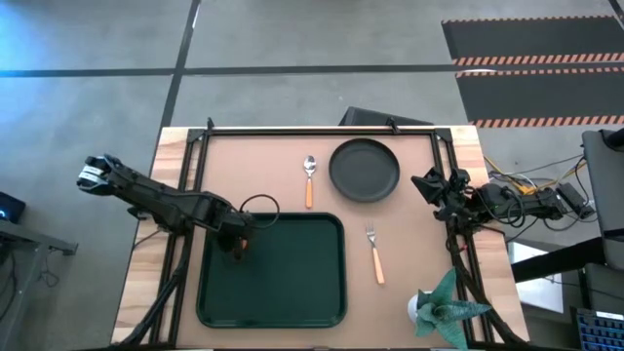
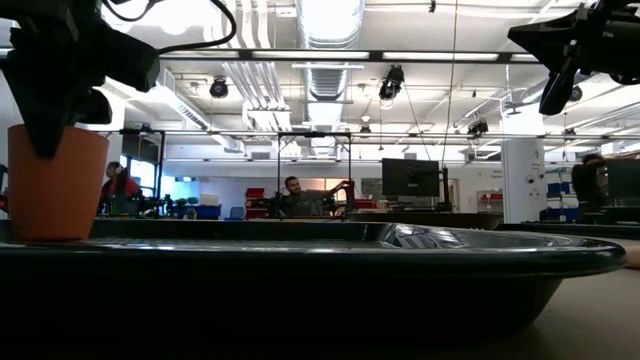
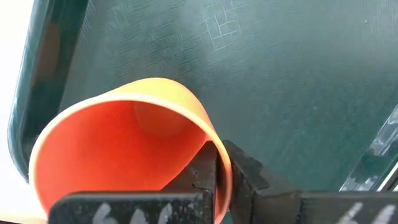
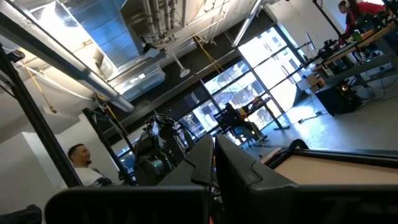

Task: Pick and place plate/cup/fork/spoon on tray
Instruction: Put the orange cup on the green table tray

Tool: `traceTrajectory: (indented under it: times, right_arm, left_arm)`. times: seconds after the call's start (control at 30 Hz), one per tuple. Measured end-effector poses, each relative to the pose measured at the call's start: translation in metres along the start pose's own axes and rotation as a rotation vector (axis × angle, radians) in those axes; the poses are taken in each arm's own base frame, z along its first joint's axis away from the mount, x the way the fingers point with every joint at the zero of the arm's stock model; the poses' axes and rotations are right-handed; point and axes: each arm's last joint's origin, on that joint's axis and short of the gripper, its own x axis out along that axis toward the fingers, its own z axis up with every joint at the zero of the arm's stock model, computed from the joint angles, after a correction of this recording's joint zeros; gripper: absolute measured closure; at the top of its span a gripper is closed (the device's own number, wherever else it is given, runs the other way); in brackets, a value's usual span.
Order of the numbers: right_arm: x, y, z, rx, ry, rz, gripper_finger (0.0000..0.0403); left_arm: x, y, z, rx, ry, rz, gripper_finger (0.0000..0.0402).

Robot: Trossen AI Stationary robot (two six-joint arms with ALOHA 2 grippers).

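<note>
While the cup (image 3: 124, 149) sits at the tray's (image 1: 292, 292) far-left corner, its wall is pinched between the left gripper's (image 3: 217, 171) closed fingers; whether its base fully rests on the tray floor is hard to tell from the low view. A good release means opening only once it stands flat, then lifting straight up. Plate (image 1: 365, 170), spoon (image 1: 310, 179) and fork (image 1: 374, 252) wait on the table; the right gripper (image 1: 430, 185), fingers together, idles beside the plate.

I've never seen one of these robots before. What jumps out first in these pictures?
The left gripper is shut on the rim of the red cup, at the left edge of the dark green tray. Beyond the tray lie the dark plate and the spoon, with the fork to the tray's right. The right gripper waits, shut, at the table's right edge.
</note>
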Motion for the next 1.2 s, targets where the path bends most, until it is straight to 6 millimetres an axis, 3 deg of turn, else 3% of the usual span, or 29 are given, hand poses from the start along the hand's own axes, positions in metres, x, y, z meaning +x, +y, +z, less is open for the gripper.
traceTrajectory:
  times: [0.63,0.97,1.2]
  right_arm:
    - [0.000,0.000,0.000,0.000,0.000,0.000,0.0394]
    - [0.000,0.000,0.000,-0.011,0.000,0.000,0.0394]
    - [0.000,0.000,0.000,-0.030,-0.003,-0.007,0.0394]
  left_arm:
    - [0.000,-0.003,0.003,0.005,-0.019,-0.042,0.0401]
    - [-0.026,0.000,-0.003,-0.009,0.074,0.123,0.0400]
    - [-0.016,0.005,0.000,0.004,0.084,0.206,0.0400]
